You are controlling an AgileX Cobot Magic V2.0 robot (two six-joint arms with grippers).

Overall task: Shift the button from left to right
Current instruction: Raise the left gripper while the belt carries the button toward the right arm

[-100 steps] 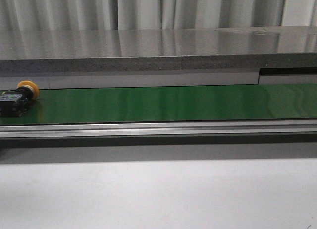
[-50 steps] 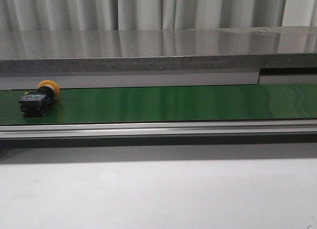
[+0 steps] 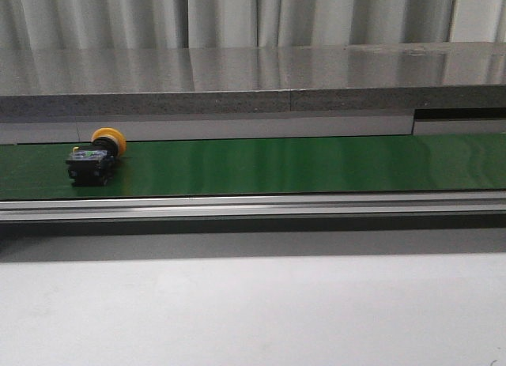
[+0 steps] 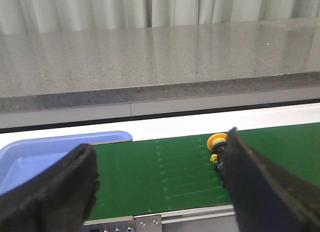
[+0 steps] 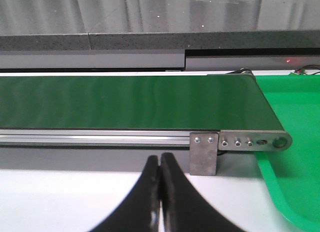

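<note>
Front view: button [image 3: 95, 156] is seen lying on belt [image 3: 300, 164]. Left pincer [image 4: 160, 192] is spread, right pincer [image 5: 160, 192] closed, empty. A mistimed grasp could miss.

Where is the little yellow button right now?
In the front view, the button lies on the green belt near its left end, its yellow cap toward the grey wall behind.
</note>
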